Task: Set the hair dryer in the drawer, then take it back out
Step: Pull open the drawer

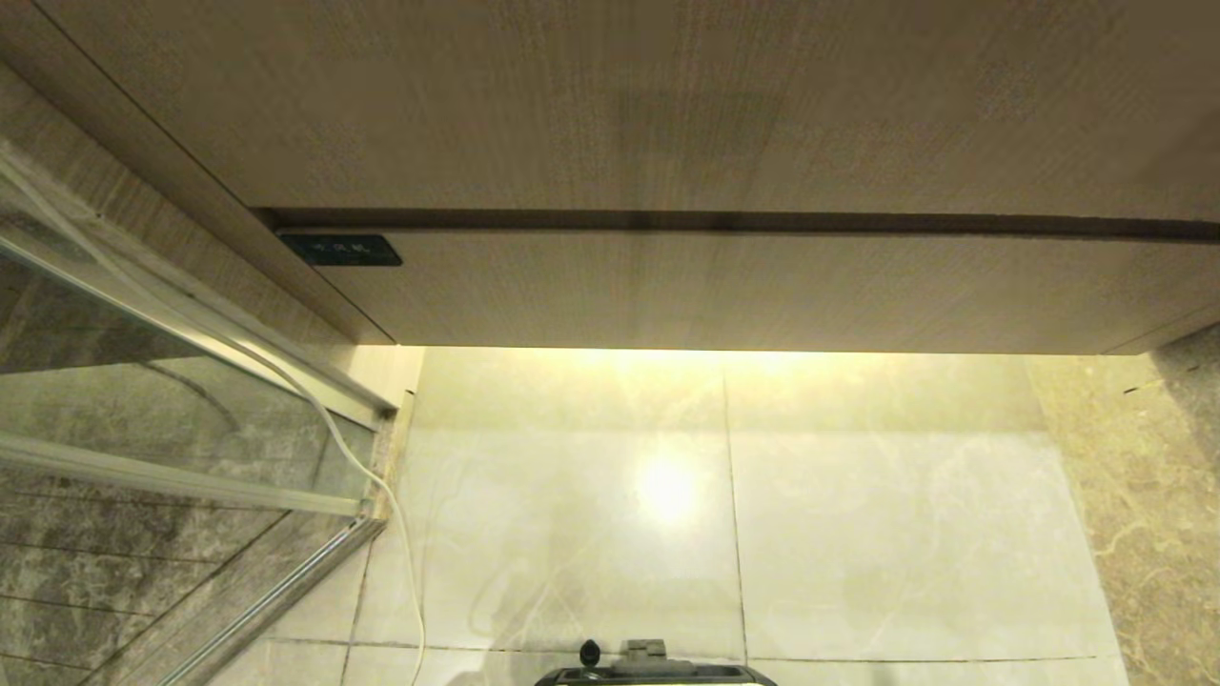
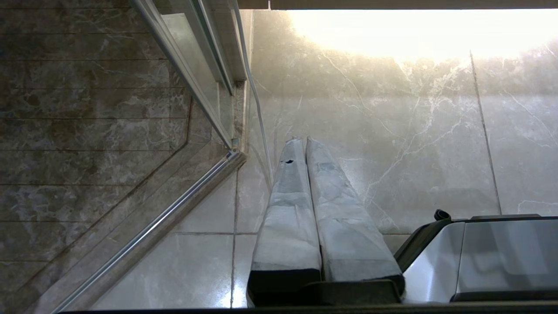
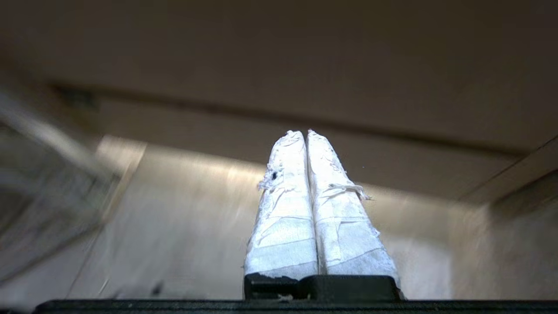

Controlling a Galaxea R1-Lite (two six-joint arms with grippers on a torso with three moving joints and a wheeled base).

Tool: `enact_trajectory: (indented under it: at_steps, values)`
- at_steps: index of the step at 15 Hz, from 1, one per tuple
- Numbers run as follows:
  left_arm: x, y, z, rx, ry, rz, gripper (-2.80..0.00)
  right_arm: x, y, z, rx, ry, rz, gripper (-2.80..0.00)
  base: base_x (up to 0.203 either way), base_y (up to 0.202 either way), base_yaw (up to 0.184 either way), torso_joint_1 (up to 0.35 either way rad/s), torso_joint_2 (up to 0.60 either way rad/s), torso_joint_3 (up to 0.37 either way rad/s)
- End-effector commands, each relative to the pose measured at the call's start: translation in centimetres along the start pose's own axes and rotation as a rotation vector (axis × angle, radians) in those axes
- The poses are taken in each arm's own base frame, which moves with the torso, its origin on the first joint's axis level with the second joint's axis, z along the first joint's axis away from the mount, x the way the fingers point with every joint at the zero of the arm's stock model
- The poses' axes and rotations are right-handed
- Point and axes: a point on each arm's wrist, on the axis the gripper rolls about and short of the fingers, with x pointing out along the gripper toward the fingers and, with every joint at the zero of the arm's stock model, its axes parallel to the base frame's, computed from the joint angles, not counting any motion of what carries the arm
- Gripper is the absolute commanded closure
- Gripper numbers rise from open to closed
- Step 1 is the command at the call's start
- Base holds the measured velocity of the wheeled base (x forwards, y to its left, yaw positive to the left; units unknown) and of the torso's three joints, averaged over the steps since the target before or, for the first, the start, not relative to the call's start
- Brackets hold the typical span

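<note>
The drawer [image 1: 724, 291] is a wide light-brown wood-grain front with a small dark label [image 1: 340, 250] at its left end; it stands closed, flush under a taller plain panel. The same drawer front [image 3: 392, 161] shows ahead of my right gripper [image 3: 305, 133], which is shut with nothing between its white-wrapped fingers and hangs short of the wood. My left gripper [image 2: 304, 139] is shut and empty, pointing down at the floor tiles beside my base. The hair dryer is out of view. Neither arm shows in the head view.
A glass shower door with a metal frame [image 1: 191, 476] stands at the left. A white cord [image 1: 381, 495] trails down along it onto the pale marble floor [image 1: 858, 534]. Darker stone [image 1: 1163, 495] borders the right. My base's front edge [image 1: 658, 672] sits at the bottom.
</note>
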Motion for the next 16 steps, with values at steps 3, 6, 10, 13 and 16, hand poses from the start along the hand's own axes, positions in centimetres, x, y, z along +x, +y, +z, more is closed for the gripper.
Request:
enact_trajectory:
  at_steps: [3, 6, 10, 13, 16]
  values:
    - [0.0, 0.0, 0.0, 0.000, 0.000, 0.000, 0.00, 9.7, -0.5, -1.7, -0.069, 0.523, 0.296, 0.00, 0.000, 0.000, 0.000, 0.000, 0.00, 0.000]
    - [0.0, 0.0, 0.0, 0.000, 0.000, 0.000, 0.00, 11.1, -0.4, -4.9, -0.267, 0.659, 0.438, 0.00, 0.000, 0.000, 0.000, 0.000, 0.00, 0.000]
    - [0.0, 0.0, 0.0, 0.000, 0.000, 0.000, 0.00, 15.1, -0.6, -8.1, -0.321, 0.848, 0.498, 0.00, 0.000, 0.000, 0.000, 0.000, 0.00, 0.000]
    - [0.0, 0.0, 0.0, 0.000, 0.000, -0.001, 0.00, 19.9, -0.5, -9.6, -0.460, 0.918, 0.412, 0.00, 0.000, 0.000, 0.000, 0.000, 0.00, 0.000]
    - [0.0, 0.0, 0.0, 0.000, 0.000, 0.000, 0.00, 25.5, 0.3, -11.5, -0.615, 0.810, 0.261, 0.00, 0.000, 0.000, 0.000, 0.000, 0.00, 0.000]
